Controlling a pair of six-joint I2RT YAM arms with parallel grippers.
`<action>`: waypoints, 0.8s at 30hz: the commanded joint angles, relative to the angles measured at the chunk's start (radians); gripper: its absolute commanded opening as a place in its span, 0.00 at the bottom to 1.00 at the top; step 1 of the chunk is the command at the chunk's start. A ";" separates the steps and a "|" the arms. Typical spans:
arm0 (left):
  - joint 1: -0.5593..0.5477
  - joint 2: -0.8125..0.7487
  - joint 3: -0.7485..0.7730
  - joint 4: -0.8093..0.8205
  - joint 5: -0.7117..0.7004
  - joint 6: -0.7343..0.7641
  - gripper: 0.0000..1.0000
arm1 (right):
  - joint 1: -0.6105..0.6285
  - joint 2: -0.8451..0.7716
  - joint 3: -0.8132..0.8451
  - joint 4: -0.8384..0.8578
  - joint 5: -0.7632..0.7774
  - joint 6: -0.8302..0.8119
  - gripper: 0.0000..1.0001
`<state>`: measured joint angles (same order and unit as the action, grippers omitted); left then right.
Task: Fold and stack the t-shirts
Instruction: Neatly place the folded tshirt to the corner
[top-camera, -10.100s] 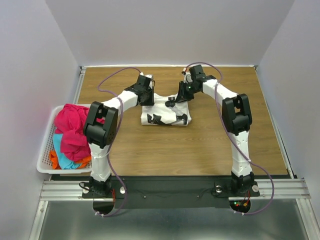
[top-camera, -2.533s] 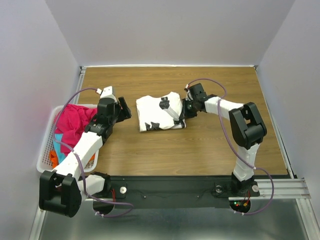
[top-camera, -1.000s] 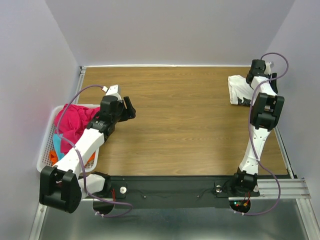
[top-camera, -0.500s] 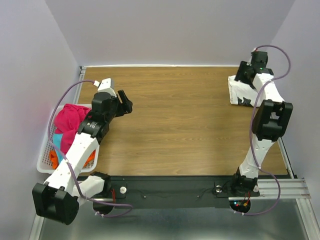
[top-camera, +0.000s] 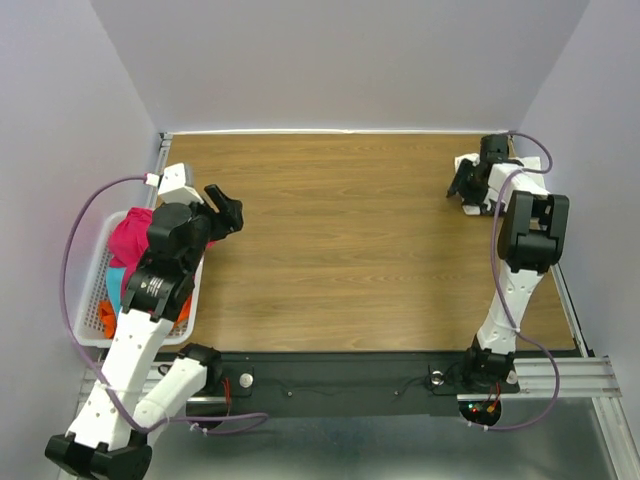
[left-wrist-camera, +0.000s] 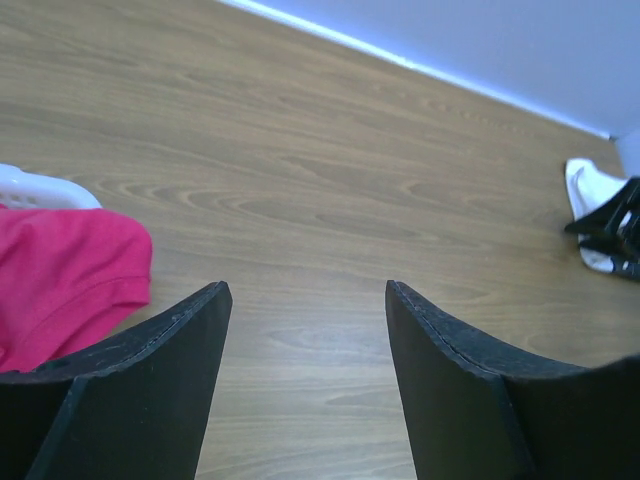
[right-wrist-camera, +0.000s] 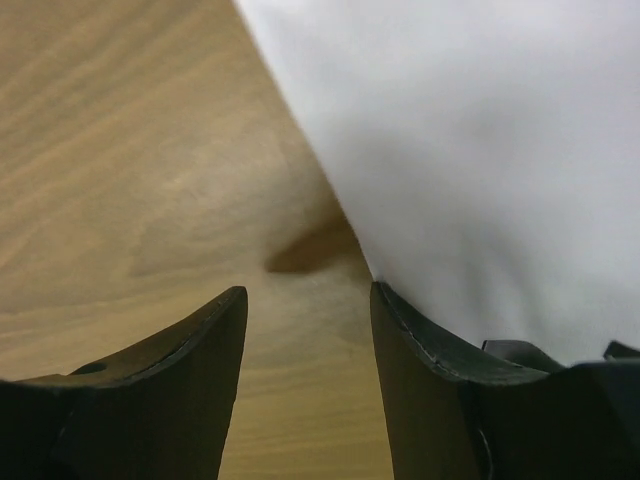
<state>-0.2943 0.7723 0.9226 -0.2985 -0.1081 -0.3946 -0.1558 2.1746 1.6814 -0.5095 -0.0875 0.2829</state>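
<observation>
Right end effector (right-wrist-camera: 307, 288) — jaws apart over wood table (right-wrist-camera: 140, 150) — sits w/ white t-shirt (right-wrist-camera: 480, 150) just beside 1 finger.

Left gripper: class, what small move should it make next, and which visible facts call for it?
Probably swing the left gripper left and down onto the magenta shirt in the basket: its jaws stand open and empty over the table, while the folded white shirt lies in the far right corner.
</observation>
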 joint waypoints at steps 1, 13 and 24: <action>0.004 -0.056 0.051 -0.028 -0.086 0.014 0.75 | -0.022 -0.117 -0.104 -0.012 0.133 0.042 0.58; 0.003 -0.235 0.039 0.048 -0.361 0.059 0.74 | -0.022 -0.689 -0.227 -0.081 0.069 0.032 0.72; 0.003 -0.350 0.050 0.243 -0.559 0.350 0.92 | 0.042 -1.295 -0.387 -0.081 0.299 -0.005 1.00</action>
<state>-0.2928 0.4290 0.9390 -0.1715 -0.5747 -0.1837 -0.1535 0.9627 1.3613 -0.5663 0.1246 0.3065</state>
